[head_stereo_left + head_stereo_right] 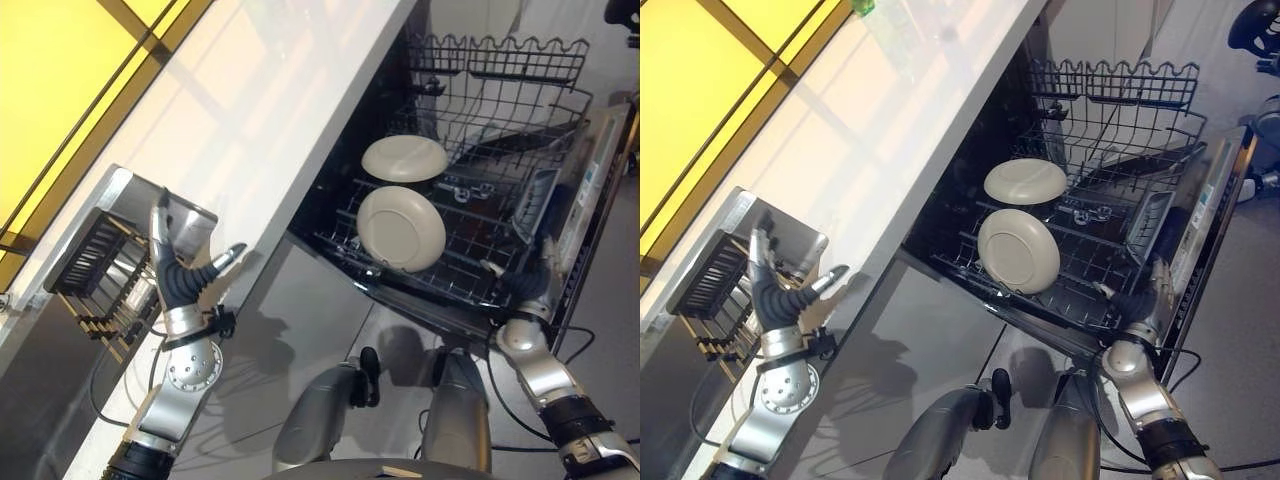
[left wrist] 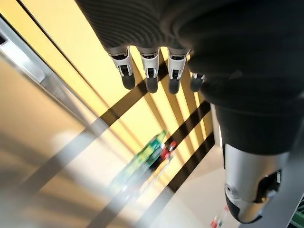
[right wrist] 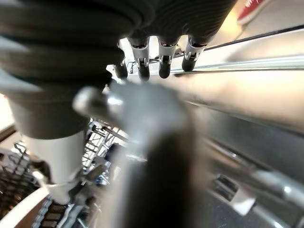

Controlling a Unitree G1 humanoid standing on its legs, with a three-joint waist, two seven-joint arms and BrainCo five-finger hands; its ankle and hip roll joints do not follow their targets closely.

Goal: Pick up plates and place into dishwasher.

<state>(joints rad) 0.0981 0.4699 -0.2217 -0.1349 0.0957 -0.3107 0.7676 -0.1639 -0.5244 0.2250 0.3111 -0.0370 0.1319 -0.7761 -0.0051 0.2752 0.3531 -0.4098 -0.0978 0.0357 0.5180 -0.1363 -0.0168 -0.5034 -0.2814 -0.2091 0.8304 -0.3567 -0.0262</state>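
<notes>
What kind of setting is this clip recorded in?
Most likely a kitchen: an open dishwasher with its wire rack pulled out and two plates standing in it, beside a long pale countertop with a small dark dish drainer.

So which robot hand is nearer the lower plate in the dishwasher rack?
The right robot hand. It is at the rack's front edge, just beside the lower plate. The left robot hand is across the counter, near the black dish rack.
</notes>
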